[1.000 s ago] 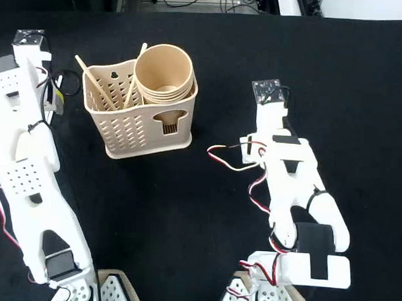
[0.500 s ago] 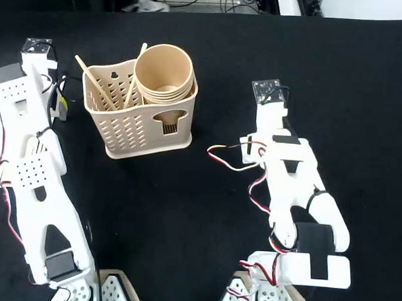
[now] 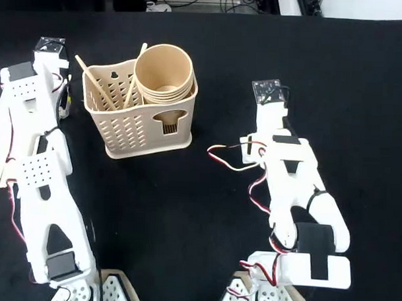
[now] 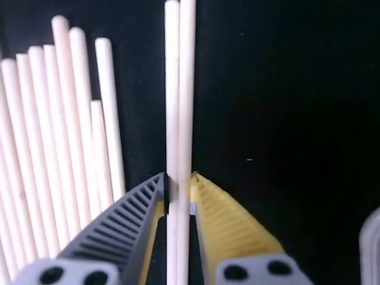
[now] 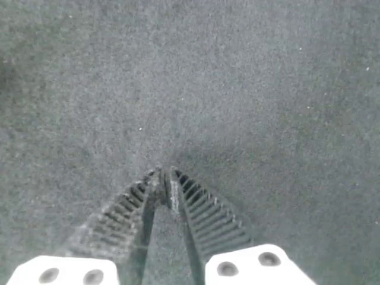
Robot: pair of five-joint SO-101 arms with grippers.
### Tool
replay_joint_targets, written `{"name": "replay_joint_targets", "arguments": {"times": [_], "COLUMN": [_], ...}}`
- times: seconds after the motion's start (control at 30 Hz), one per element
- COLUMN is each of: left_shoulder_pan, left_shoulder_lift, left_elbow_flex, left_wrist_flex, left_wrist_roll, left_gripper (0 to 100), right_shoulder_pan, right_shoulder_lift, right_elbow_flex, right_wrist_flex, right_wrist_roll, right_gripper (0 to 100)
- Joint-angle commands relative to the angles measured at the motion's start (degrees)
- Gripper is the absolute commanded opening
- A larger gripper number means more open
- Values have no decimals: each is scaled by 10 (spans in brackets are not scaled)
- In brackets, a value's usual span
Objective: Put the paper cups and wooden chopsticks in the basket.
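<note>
High view: paper cups (image 3: 162, 90) fill the basket (image 3: 132, 125) at ten o'clock. Left gripper (image 4: 178, 181) clamps a chopstick pair (image 4: 180, 89) beside loose chopsticks (image 4: 59, 130); right gripper (image 5: 163, 178) closed, empty.

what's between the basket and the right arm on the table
Bare black table, in the high view: nothing lies between the basket and the right arm except that arm's own loose wires.

white perforated arms (image 3: 38, 171), red-white cables (image 3: 225, 166) — left claw (image 4: 178, 187) grey and yellow, ridged; right claw (image 5: 163, 178) dark grey
</note>
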Motion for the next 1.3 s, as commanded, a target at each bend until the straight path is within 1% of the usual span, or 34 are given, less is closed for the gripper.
{"name": "replay_joint_targets", "arguments": {"times": [0.0,0.13,0.23,0.4,0.6,0.77,0.93,1.13,1.27], "left_shoulder_pan": [-2,-1,-9,-14,-16,-18,-15,-15,-14], "left_shoulder_lift": [-3,-3,-3,-24,-67,-136,-246,-381,-476], "left_elbow_flex": [-33,-120,-177,-175,-145,-96,-12,61,150], "left_wrist_flex": [11,84,85,85,86,86,86,86,86], "left_wrist_roll": [-2,-1,16,24,26,77,122,149,161], "left_gripper": [29,29,29,29,29,29,29,29,29], "right_shoulder_pan": [-4,-4,-4,-4,-4,-4,-4,-4,-4], "right_shoulder_lift": [-11,-11,-11,-11,-11,-11,-11,-11,-11], "right_elbow_flex": [-2,-2,-2,-2,-2,-3,-3,-3,-3], "right_wrist_flex": [-9,-9,-9,-9,-9,-9,-9,-9,-9], "right_wrist_roll": [0,0,0,0,0,0,0,0,0], "right_gripper": [13,13,13,13,13,13,13,13,13]}}
